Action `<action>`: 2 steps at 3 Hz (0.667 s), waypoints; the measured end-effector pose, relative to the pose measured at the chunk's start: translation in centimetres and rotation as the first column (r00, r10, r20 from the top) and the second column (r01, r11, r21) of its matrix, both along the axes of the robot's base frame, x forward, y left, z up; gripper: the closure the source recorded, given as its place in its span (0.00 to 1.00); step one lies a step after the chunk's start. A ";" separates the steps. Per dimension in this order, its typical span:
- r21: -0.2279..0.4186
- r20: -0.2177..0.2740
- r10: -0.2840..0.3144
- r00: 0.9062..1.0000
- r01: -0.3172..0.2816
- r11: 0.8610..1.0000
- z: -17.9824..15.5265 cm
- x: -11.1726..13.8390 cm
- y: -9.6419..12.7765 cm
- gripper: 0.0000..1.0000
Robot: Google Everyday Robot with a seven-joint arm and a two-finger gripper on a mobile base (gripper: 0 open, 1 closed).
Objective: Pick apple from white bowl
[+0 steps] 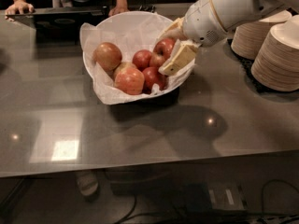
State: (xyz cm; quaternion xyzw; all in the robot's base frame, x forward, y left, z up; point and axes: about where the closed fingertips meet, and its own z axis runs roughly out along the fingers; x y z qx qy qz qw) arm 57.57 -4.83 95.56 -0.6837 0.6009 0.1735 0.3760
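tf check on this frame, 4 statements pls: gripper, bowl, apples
1. The gripper is over the right side of the white bowl. True.
2. The white bowl holds one apple only. False: several apples lie in it, red and yellow-orange.
3. Stacks of beige paper bowls stand to the right of the white bowl. True.
4. The apple lies on the table outside the bowl. False: it is inside the bowl, right at the gripper.

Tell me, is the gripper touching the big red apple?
Cannot tell. In the camera view the gripper overlaps the apple inside the white bowl, hiding any contact or gap.
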 end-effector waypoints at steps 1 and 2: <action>0.129 0.000 0.096 0.995 -0.096 0.987 2.2 -0.7 1.3 1.00; 0.190 0.013 0.150 0.989 -0.150 0.970 4.0 -1.0 1.6 1.00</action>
